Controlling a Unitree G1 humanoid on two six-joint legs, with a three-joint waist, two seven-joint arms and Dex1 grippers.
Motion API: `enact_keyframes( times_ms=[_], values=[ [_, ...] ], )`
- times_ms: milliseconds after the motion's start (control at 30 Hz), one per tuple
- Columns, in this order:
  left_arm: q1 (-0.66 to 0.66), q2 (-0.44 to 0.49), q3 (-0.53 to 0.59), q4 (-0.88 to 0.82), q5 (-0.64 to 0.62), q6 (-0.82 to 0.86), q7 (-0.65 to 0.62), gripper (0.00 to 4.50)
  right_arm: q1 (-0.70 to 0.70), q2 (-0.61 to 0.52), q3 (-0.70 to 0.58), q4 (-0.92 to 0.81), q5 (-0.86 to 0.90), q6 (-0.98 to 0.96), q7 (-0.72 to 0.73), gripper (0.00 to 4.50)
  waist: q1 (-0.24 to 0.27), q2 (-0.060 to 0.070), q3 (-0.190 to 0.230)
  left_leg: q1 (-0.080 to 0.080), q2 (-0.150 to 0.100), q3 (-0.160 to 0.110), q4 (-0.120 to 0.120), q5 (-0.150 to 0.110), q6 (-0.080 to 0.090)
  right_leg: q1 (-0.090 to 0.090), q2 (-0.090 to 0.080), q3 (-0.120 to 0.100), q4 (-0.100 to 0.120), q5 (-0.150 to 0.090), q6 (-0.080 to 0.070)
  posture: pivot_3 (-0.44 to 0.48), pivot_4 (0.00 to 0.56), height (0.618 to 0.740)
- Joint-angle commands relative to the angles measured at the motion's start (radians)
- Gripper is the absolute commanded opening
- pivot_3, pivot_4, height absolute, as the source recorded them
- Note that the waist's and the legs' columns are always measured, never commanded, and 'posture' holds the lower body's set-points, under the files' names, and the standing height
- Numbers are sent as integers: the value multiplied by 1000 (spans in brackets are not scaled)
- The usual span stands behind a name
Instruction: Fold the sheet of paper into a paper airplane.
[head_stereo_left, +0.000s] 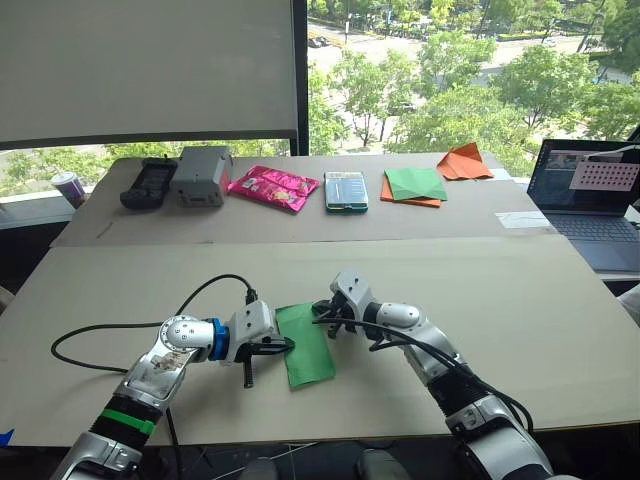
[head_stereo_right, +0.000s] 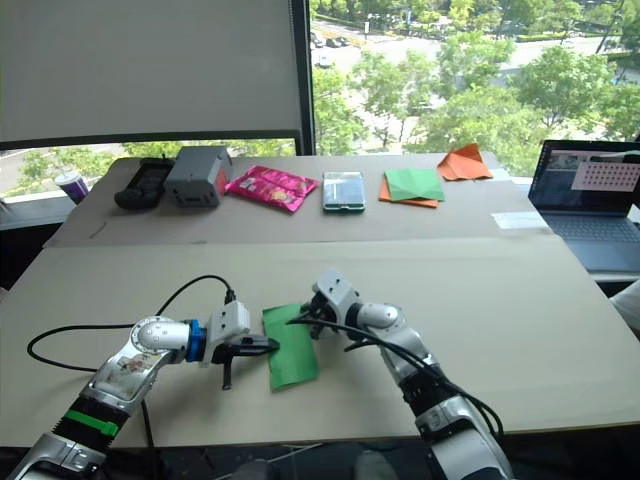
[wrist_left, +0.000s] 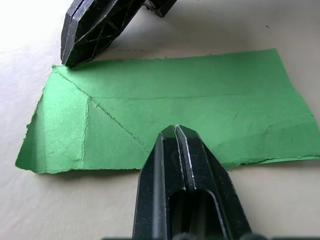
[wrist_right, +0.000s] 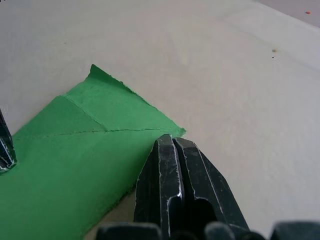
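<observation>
Left eye view shows a big pale table (head_stereo_left: 560, 330) with one thin bright green sheet of paper (head_stereo_left: 306, 345) lying flat near the front edge, folded into a long strip with crease lines on it. One black left gripper (head_stereo_left: 283, 345) presses down on the paper's left side, and one black right gripper (head_stereo_left: 325, 318) touches its far right edge. In the left wrist view, the left gripper (wrist_left: 176, 131) has its two fingers squeezed together with no gap, tips resting on top of the paper (wrist_left: 200, 115), not pinching it. In the right wrist view, the right gripper (wrist_right: 172, 142) also has its fingers pressed tight together, tip at the paper's edge (wrist_right: 75, 165), holding nothing.

Along the back of the table sit one black remote (head_stereo_left: 149, 183), one grey box (head_stereo_left: 201, 175), one pink snack bag (head_stereo_left: 273, 187), and one small teal packet (head_stereo_left: 346, 191). Next to those lies one green sheet on top of one orange sheet (head_stereo_left: 414, 186), then one orange pointed paper plane (head_stereo_left: 465, 161). One open laptop (head_stereo_left: 590, 195) sits at the right side. One cup with a purple band (head_stereo_left: 69, 187) stands at the far left.
</observation>
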Motion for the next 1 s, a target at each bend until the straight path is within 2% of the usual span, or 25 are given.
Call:
enact_keyframes(
  times_ms=[33, 333, 633, 1000],
  values=[
    [9, 15, -17, 42, 43, 8, 5, 0, 68, -26, 62, 6, -32, 86, 44, 17, 0, 0, 0, 0, 0, 0, 0, 0, 0, 0, 0, 0, 0, 0, 0, 0, 150, 736],
    [6, 17, -18, 50, 47, 1, 4, 0, 92, -27, 78, -56, -50, 105, 43, 17, -1, 0, 0, 0, 0, 0, 0, 0, 0, 0, 0, 0, 0, 0, 0, 0, 150, 736],
    [9, 18, -17, 50, 49, 1, 8, 0, 132, -104, 196, -127, -178, 81, 58, 17, 0, -1, -2, 1, 0, 0, -2, -1, -1, 0, 0, 0, -1, -1, -1, 0, 150, 736],
    [7, 16, -22, 53, 55, 0, 5, 0, 166, -106, 217, -217, -221, 93, 79, 17, 0, -4, -4, 4, 0, 0, -6, -1, -2, 0, -1, 0, -1, -3, -2, 0, 150, 736]
  ],
)
